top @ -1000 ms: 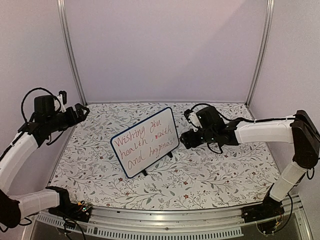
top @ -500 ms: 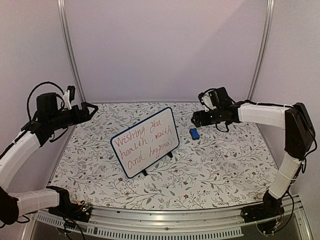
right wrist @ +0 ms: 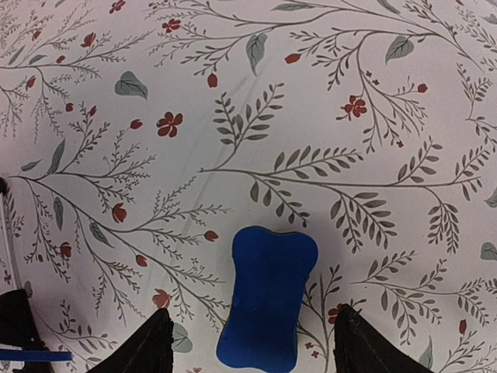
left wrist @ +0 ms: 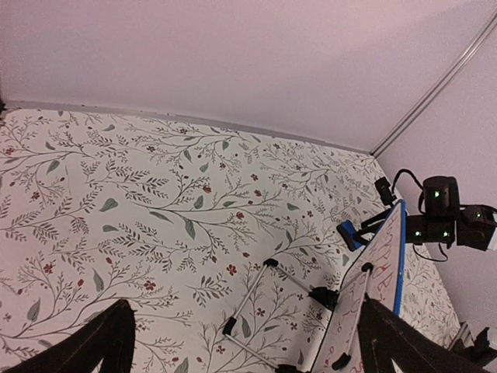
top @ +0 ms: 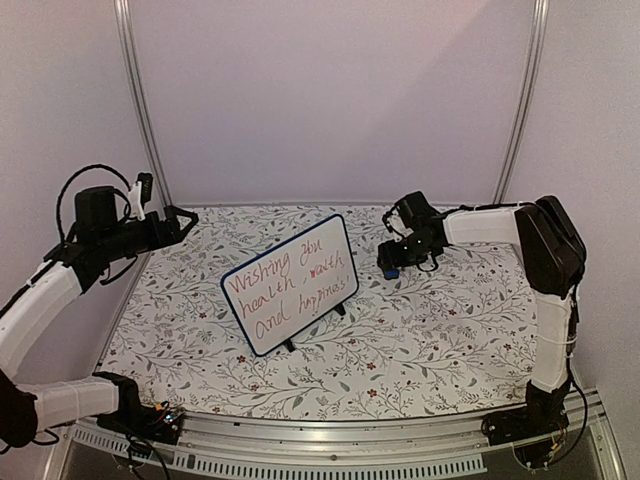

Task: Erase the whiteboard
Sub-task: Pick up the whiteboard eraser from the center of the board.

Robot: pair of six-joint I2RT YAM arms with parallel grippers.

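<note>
A table (top: 430,330) covered in a cloth printed with leaves and small red flowers is taking up the floor of the pale-walled booth.

The left arm (top: 40,300) is rising along the table's left edge and bending inward, well apart from everything on the cloth. The right arm (top: 500,222) is reaching from the right side across the far part of the table, toward the middle.

The whiteboard (top: 290,282) is standing near the centre of the table, propped on its little black feet. It is leaning back and turned at an angle, its low corner toward the near left. Three lines of reddish handwriting are running across its face, and a thin dark-blue edge is framing it. From the left wrist camera it is showing edge-on at the lower right, with its thin support legs resting on the cloth.

The left gripper (top: 183,222) is hanging above the far left corner of the table, its fingers spread wide and gripping nothing.

The right gripper (right wrist: 252,315) is pointing down at the cloth just to the right of the whiteboard. Its fingers are standing apart, one on each side of the eraser (right wrist: 268,295), with cloth showing in the gap on both sides.

The eraser, a small blue block with a pinched waist, is lying flat on the cloth, near the whiteboard's right edge but not touching it.
</note>
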